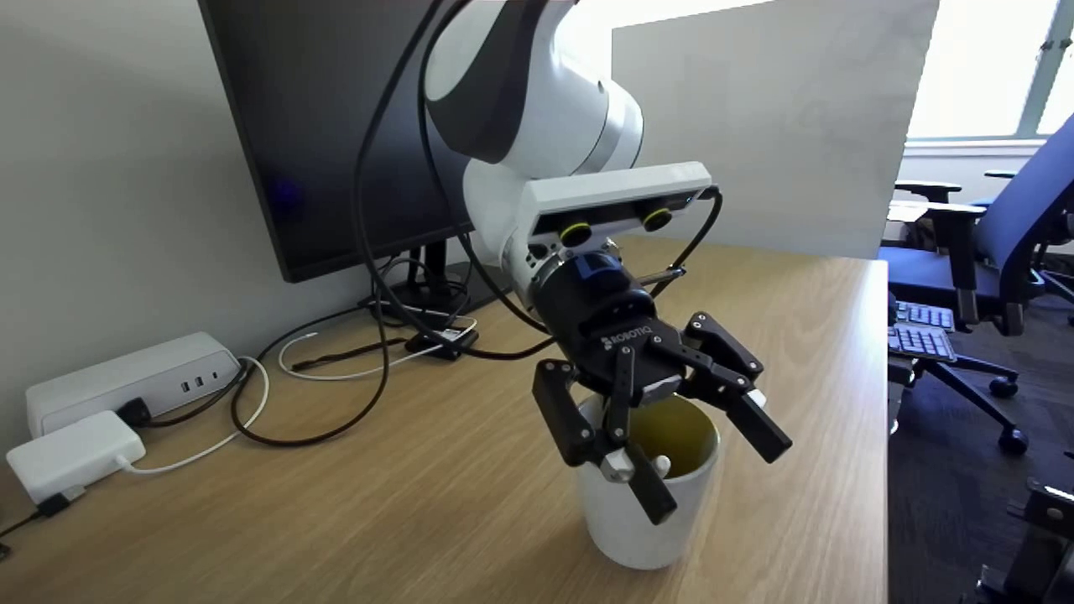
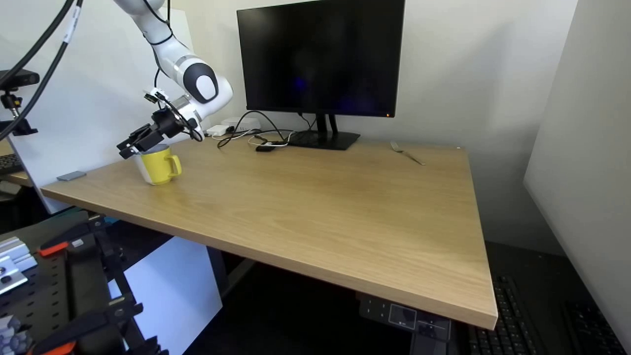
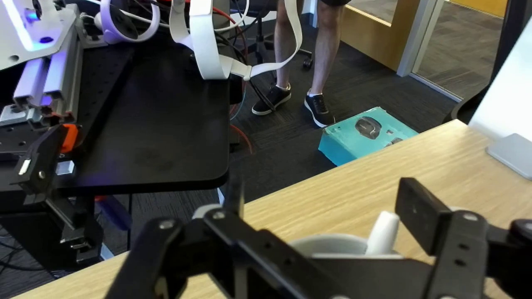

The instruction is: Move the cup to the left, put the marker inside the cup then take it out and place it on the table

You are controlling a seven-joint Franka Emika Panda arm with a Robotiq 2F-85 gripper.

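Fingers [image 1: 651, 486] wide apart (downward, aslant) by the cup [image 1: 635, 541].

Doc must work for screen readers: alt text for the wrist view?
Open jaws frame the white end of a marker poking up from a cup on a wood-grain table. Beyond the edge: a black worktop, a teal box and someone's legs.

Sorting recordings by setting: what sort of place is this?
Most likely an office, perhaps a lab's: a monitor stands on the desk, and a wheeled chair sits past its edge.
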